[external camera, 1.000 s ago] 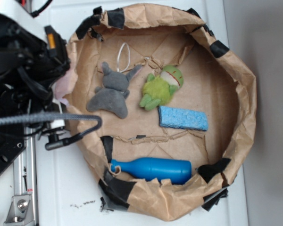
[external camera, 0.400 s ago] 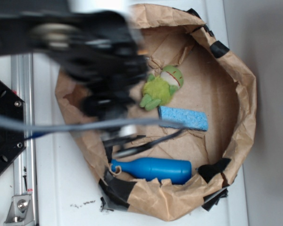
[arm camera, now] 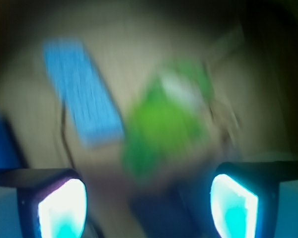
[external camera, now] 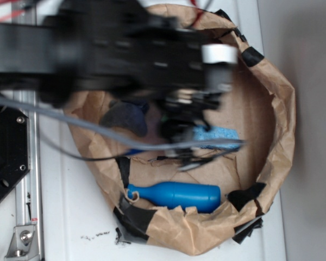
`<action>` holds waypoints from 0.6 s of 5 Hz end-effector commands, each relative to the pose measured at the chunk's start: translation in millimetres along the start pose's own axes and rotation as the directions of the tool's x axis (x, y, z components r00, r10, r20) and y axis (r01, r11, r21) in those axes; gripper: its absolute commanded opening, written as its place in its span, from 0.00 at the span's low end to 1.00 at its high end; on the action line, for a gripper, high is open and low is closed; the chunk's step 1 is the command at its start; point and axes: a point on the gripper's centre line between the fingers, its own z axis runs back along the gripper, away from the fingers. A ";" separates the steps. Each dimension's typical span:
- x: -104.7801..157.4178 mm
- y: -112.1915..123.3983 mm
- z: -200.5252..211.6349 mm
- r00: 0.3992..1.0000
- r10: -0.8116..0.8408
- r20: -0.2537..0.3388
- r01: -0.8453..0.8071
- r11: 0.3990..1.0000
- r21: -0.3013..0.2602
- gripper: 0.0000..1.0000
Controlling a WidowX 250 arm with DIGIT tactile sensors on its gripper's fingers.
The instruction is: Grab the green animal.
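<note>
**Arm over the bag, jaws apart above the green animal**

Wrist view is badly blurred, but I see the gripper (arm camera: 149, 203) with two fingers spread wide, nothing between them. One green animal (arm camera: 164, 124) lies on the brown paper just above and between the fingers, not touching them. One blue sponge (arm camera: 82, 91) sits just to its left in that view.

Exterior view: the arm (external camera: 125, 54) blocks most of the paper bag (external camera: 280, 109), so I can't see the green animal there. Visible count: one blue sponge (external camera: 220, 133) partly hidden, one blue bottle (external camera: 176, 196) along the near wall, one grey plush (external camera: 125, 117) partly under the arm.
</note>
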 end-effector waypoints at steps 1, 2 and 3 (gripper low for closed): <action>-14.9 48.8 -20.0 0.972 -0.231 0.051 0.228 0.972 0.055 1.00; 9.7 37.6 -22.9 0.968 -0.241 0.064 0.238 0.970 0.060 1.00; 34.4 16.4 -22.3 0.965 -0.256 0.051 0.254 0.966 0.046 1.00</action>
